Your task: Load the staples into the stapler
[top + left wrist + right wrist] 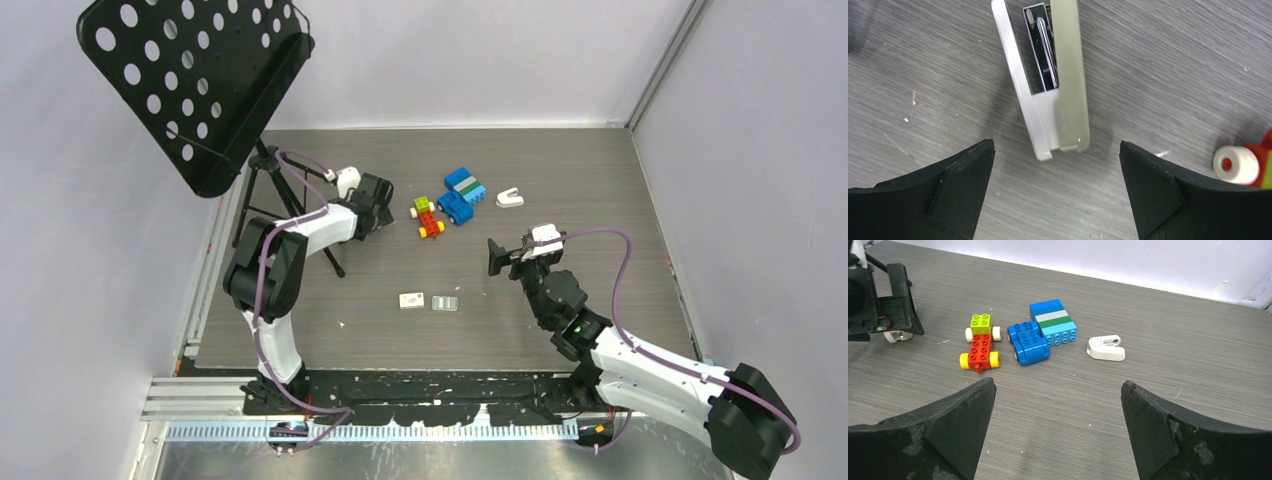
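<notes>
At the top centre of the left wrist view the stapler (pixel 1068 75) lies opened, metal channel bare, just ahead of the left gripper's (pixel 1057 143) spread jaws (overhead, that gripper hides it). Only the overhead view shows the staples (pixel 445 303), low centre on the grey wood-grain table (pixel 600 180). The right gripper (pixel 1058 381) gapes too. Pale walls (pixel 450 60) surround the table.

Bare table (pixel 560 170) around the staples (pixel 445 303) except the box (pixel 411 300) beside; toy car (pixel 428 217) near stapler (pixel 1068 75).
</notes>
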You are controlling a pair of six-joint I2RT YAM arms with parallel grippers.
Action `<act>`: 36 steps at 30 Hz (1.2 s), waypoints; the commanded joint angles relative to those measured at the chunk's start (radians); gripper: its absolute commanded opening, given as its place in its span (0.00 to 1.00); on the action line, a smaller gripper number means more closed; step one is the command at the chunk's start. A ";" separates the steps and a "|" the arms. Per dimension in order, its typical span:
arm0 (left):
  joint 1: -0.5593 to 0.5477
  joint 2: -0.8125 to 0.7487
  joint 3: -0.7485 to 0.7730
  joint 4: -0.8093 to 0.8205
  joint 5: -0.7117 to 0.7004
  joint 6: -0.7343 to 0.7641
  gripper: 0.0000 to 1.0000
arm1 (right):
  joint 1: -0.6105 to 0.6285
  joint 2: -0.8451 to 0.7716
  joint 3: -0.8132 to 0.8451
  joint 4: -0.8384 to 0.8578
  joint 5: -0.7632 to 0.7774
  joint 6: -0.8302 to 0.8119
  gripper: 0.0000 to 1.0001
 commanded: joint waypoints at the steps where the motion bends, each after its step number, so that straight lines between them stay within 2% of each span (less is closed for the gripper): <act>1: 0.024 0.046 0.057 0.057 0.015 -0.051 0.97 | -0.003 -0.014 0.001 0.074 -0.020 0.021 1.00; 6: 0.039 0.091 0.092 0.044 0.021 -0.046 0.90 | -0.003 -0.014 0.000 0.071 -0.027 0.017 1.00; 10: 0.042 0.096 0.101 0.024 0.043 -0.041 0.72 | -0.001 -0.004 0.004 0.072 -0.025 0.015 1.00; 17: 0.040 0.046 0.086 0.000 0.176 0.010 0.49 | -0.003 0.016 0.008 0.069 -0.015 0.021 1.00; 24: -0.001 -0.056 -0.010 -0.014 0.332 0.046 0.38 | -0.003 0.011 0.020 0.032 -0.009 0.049 1.00; 30: -0.089 -0.153 -0.114 -0.020 0.446 0.075 0.35 | -0.002 0.035 0.046 -0.058 0.023 0.161 1.00; 36: -0.123 -0.266 -0.253 0.061 0.612 0.064 0.31 | -0.004 0.089 0.194 -0.399 0.030 0.322 1.00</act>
